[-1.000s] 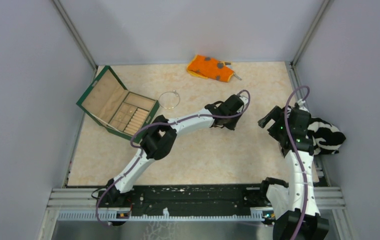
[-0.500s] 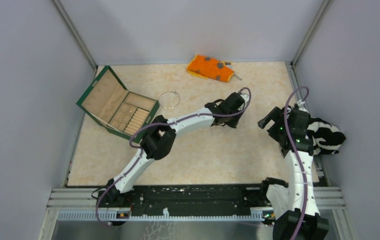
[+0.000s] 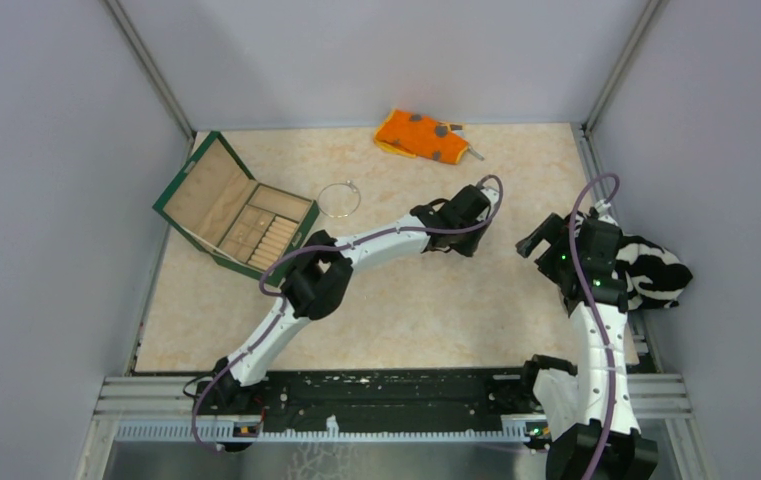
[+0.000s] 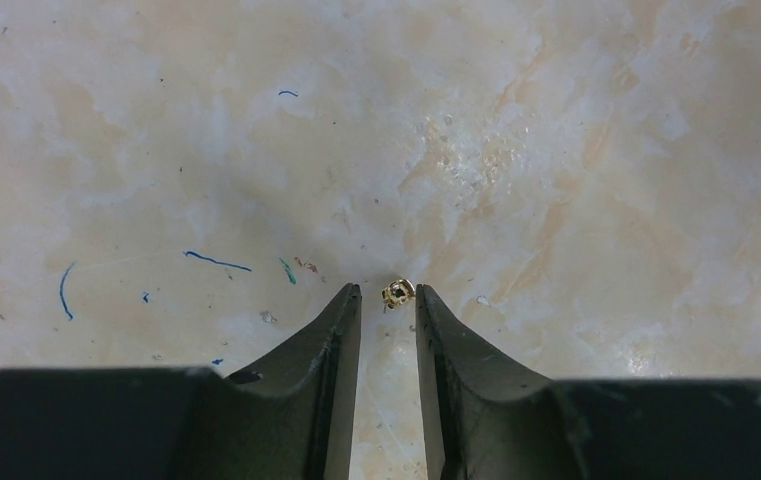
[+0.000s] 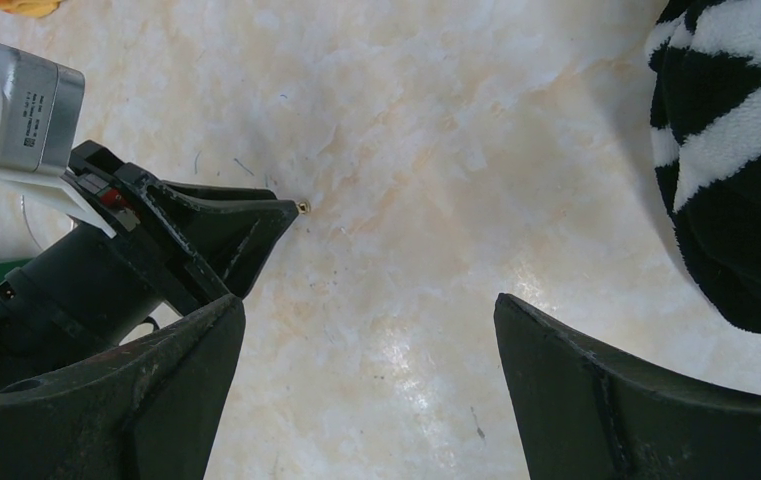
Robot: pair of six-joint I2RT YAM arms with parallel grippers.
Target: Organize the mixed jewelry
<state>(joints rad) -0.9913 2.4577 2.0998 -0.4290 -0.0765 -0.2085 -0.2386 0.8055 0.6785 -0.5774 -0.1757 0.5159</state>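
A tiny gold stud (image 4: 398,291) of the mixed jewelry lies on the marbled table, just past the tips of my left gripper (image 4: 388,292). It rests against the right fingertip (image 4: 422,296); the jaws stand a narrow gap apart and do not clamp it. The same stud (image 5: 303,206) shows in the right wrist view at the left gripper's tips. The thin silvery bangle (image 3: 338,199) lies flat beside the open box. My right gripper (image 5: 368,300) hangs wide open over bare table, nothing between its fingers.
An open green wooden jewelry box (image 3: 236,215) with several compartments sits at the left. The orange grey-spotted cloth (image 3: 422,136) lies at the back wall. The black-and-white striped cloth (image 5: 736,150) is bunched at the right edge, behind the right arm.
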